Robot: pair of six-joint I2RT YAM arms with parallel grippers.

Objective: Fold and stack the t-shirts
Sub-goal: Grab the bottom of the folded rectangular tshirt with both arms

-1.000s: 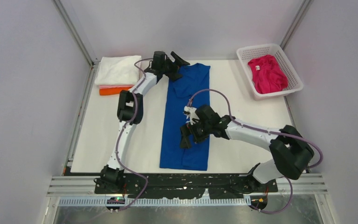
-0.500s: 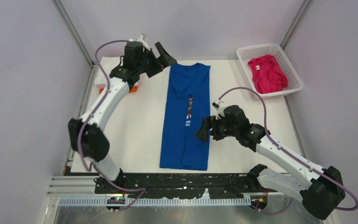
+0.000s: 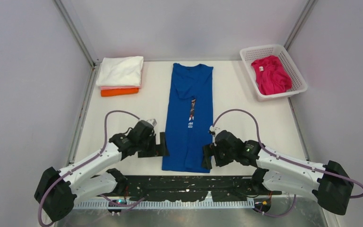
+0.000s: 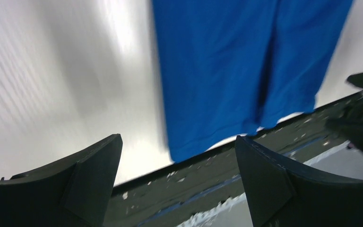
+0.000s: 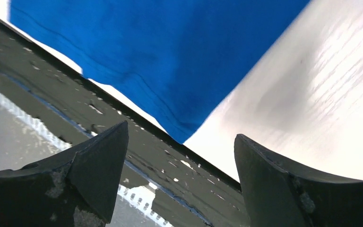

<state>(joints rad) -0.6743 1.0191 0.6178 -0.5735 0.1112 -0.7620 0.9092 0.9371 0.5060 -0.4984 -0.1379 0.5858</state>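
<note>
Closing in, left hand (image 3: 163, 144) and right hand (image 3: 207, 156) (spread) flank blue t-shirt (image 3: 189, 97).

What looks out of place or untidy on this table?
Only the crumpled magenta t-shirt in the white plastic lattice basket at the far right looks untidy: it is bunched, not folded. The royal blue t-shirt lies flat as a long strip, and the white, pink and orange folded stack sits neat at far left.
</note>
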